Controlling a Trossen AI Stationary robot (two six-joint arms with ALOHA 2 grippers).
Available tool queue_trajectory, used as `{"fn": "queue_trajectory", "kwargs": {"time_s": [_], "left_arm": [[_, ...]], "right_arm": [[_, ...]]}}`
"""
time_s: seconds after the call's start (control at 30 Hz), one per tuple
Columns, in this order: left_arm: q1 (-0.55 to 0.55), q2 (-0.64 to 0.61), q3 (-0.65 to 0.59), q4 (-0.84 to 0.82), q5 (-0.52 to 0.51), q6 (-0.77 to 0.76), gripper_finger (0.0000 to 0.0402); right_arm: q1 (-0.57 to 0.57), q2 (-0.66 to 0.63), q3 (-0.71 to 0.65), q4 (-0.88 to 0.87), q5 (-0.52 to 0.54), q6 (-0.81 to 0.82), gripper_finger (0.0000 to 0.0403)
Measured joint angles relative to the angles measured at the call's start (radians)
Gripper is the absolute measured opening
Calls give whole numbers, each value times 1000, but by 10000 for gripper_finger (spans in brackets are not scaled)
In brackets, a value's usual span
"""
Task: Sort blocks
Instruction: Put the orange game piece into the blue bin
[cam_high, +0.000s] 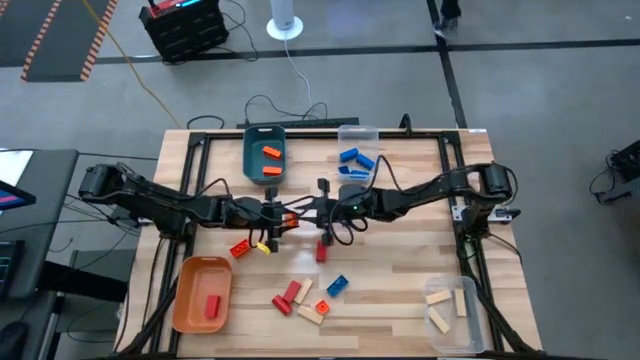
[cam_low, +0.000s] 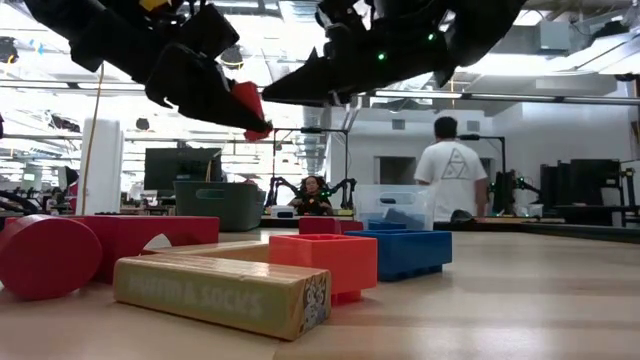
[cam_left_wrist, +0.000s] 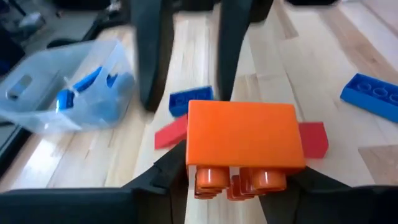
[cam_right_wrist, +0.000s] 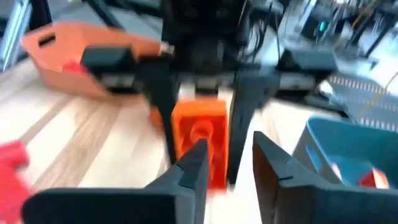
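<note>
An orange studded block (cam_left_wrist: 241, 137) is in my left gripper (cam_left_wrist: 239, 177), above the table's middle (cam_high: 288, 219). My right gripper (cam_right_wrist: 227, 158) is open and faces it from the right (cam_high: 322, 212), fingertips just short of the block (cam_right_wrist: 199, 134), touching nothing. Loose blocks lie flat on the table: a red one (cam_high: 322, 250) below the grippers, another red one (cam_high: 241, 248), and red, wood, orange and blue ones (cam_high: 312, 298) near the near edge. My left gripper pinches the orange block between its two fingers (cam_left_wrist: 165, 174), one on each opposite side wall (cam_left_wrist: 193, 155). The fingers come level from the table's left. The block is lifted clear of the table, its studded face (cam_left_wrist: 236, 180) turned back toward the wrist.
A teal bin (cam_high: 265, 155) with orange blocks and a clear bin (cam_high: 358, 160) with blue blocks stand toward the far edge. An orange bin (cam_high: 200, 293) with a red block sits near left, a clear bin (cam_high: 447, 310) with wood blocks near right. People show in the room behind (cam_low: 450, 165).
</note>
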Motion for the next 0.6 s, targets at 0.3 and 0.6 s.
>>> {"fn": "queue_trajectory", "kwargs": {"time_s": [0.3, 0.6], "left_arm": [[87, -208, 34, -337, -169, -105, 148], [400, -219, 188, -601, -85, -101, 148]], "right_arm": [[33, -158, -8, -541, 121, 105, 129], [104, -108, -80, -487, 172, 180, 122]]}}
